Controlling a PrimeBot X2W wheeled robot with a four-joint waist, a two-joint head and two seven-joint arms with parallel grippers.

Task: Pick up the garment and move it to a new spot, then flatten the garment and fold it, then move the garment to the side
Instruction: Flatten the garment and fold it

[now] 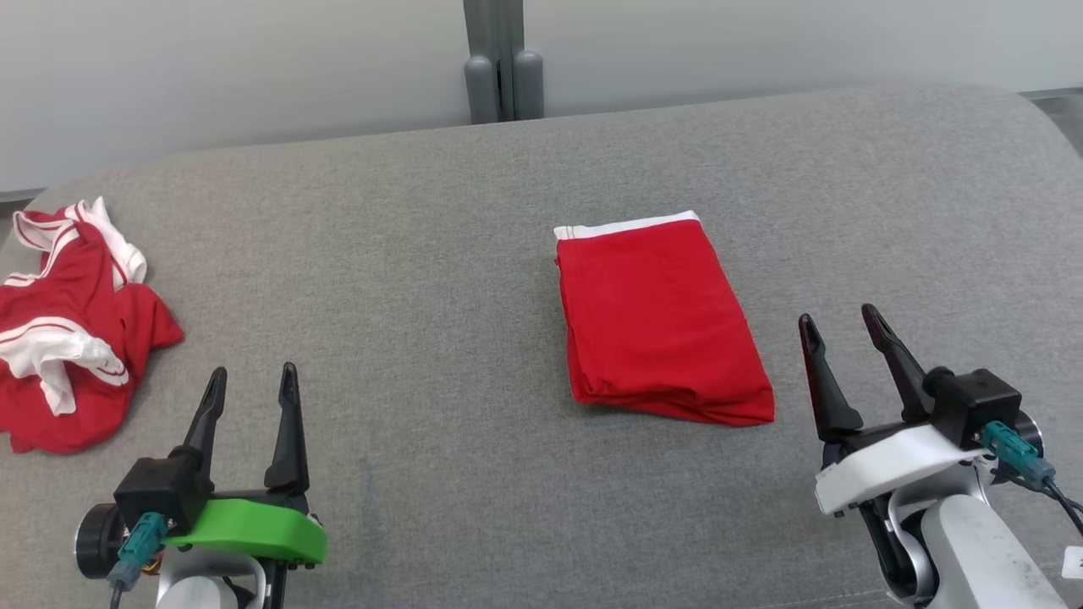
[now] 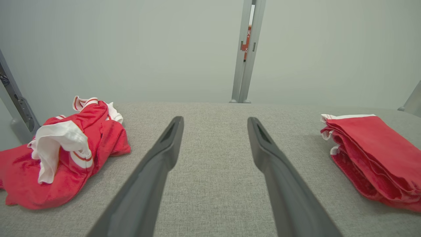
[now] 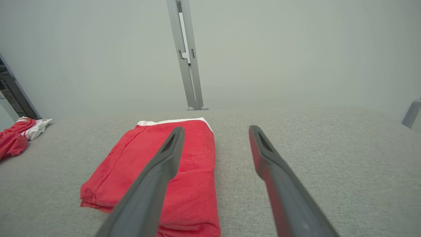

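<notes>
A red garment (image 1: 660,326) with a white band at its far edge lies folded into a neat rectangle on the grey cushion (image 1: 440,254), a little right of centre. It also appears at the right of the left wrist view as the folded garment (image 2: 375,154) and under the left finger in the right wrist view as the folded garment (image 3: 184,171). My right gripper (image 1: 838,326) hangs open just right of its near corner, holding nothing. My left gripper (image 1: 254,381) stands open at the lower left, empty, over bare cushion.
A crumpled red and white garment (image 1: 63,334) lies in a heap at the cushion's far left edge, also seen as that heap (image 2: 62,151). A grey post (image 1: 502,59) stands behind the cushion against a pale wall.
</notes>
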